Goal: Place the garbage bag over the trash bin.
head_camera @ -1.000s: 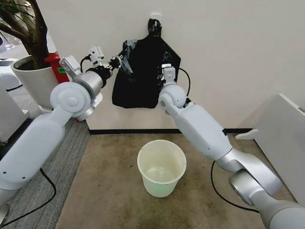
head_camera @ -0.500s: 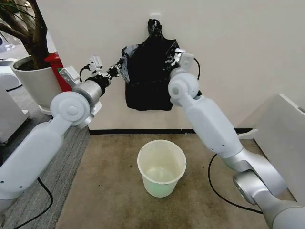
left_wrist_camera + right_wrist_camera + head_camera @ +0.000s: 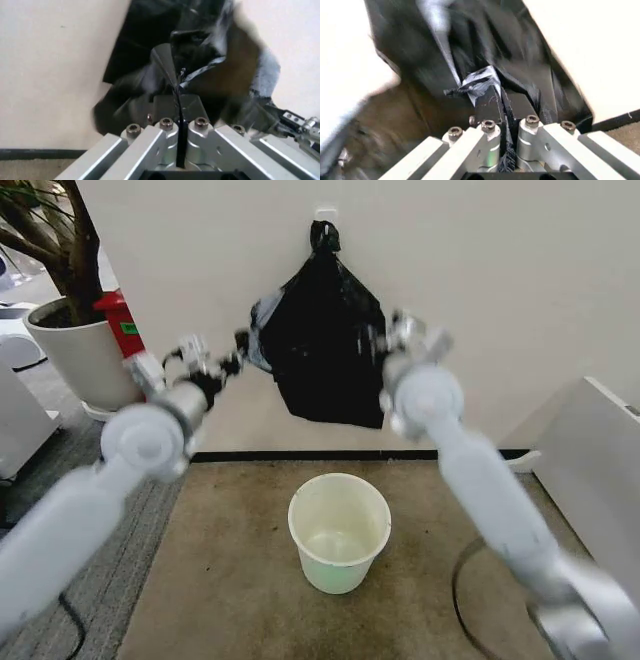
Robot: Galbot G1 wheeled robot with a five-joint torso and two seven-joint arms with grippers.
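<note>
The garbage bag, glossy crinkled black plastic, hangs from a knot high on the wall, spread between my two grippers. My left gripper is shut on its left edge. My right gripper is shut on its right edge. In the left wrist view the gripper pinches a thin fold of the bag. In the right wrist view the gripper clamps bunched bag plastic. The cream-white trash bin stands upright and open on the floor, below the bag and nearer to me.
A large white plant pot with a red object beside it stands at the left by the wall. A white cabinet sits at the right. Brown carpet lies around the bin, with grey carpet to the left.
Both grippers have moved apart while holding the bag, the right one swinging to the right and slightly down. The bag has shifted right and its lower edge is slightly lower.
</note>
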